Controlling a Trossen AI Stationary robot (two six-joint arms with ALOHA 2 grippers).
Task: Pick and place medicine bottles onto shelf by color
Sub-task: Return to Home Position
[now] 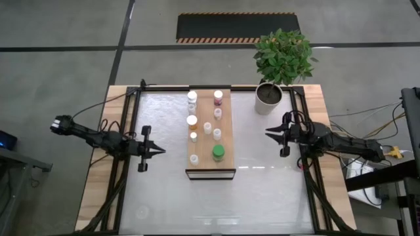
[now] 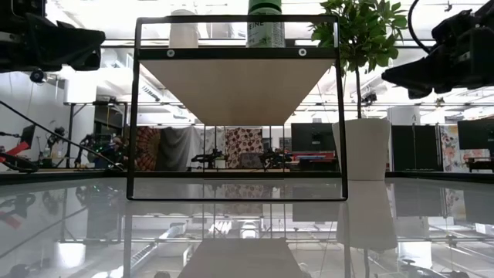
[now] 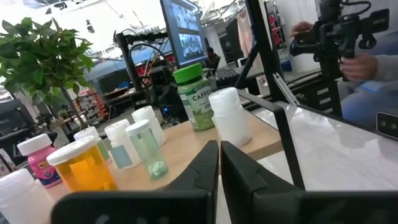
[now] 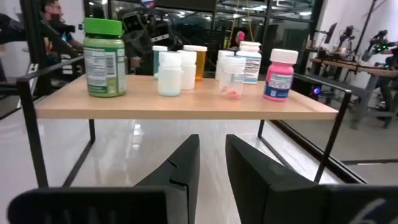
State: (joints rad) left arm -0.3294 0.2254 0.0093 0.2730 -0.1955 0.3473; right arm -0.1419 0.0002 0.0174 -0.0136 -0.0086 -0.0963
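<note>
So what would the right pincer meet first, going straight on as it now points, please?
Most likely the shelf, at its near long edge; height is unclear, so the right pincer might pass underneath.

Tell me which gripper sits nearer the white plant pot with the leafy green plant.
Right. The right gripper hovers close to the white plant pot, on the same side of the long light-wood shelf; the left gripper hangs across that shelf, much farther off.

Both arms hover apart, left gripper (image 1: 161,151) closed, right gripper (image 1: 267,135) seemingly ajar.
</note>
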